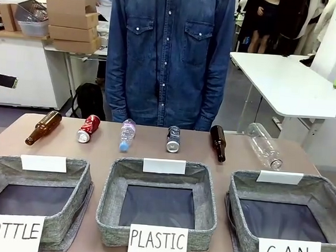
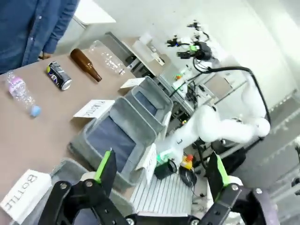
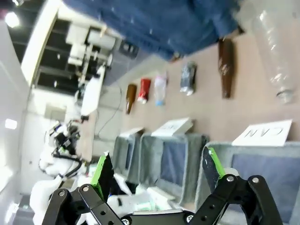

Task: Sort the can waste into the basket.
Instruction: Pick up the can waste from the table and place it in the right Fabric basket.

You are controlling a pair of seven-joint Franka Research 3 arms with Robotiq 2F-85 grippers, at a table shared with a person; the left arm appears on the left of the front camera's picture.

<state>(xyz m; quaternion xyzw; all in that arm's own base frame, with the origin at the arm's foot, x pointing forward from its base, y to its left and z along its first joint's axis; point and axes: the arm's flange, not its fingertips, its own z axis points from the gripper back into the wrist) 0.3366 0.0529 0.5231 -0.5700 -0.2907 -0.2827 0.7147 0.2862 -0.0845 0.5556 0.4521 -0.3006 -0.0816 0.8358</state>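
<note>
Red can (image 1: 88, 128) and dark can (image 1: 173, 139) are laid along the far edge of the tabletop (image 1: 62, 151) for picking; left end effector (image 2: 161, 166) and right end effector (image 3: 156, 161) are held wide open, empty.

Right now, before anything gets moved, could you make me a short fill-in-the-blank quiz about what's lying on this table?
The can between the leftmost brown glass bottle and the small plastic bottle is coloured ____.
The dark can lies just beyond the middle basket, which is signed ____.
The right-hand basket carries the sign ____.
Missing words: red; PLASTIC; CAN.
</note>
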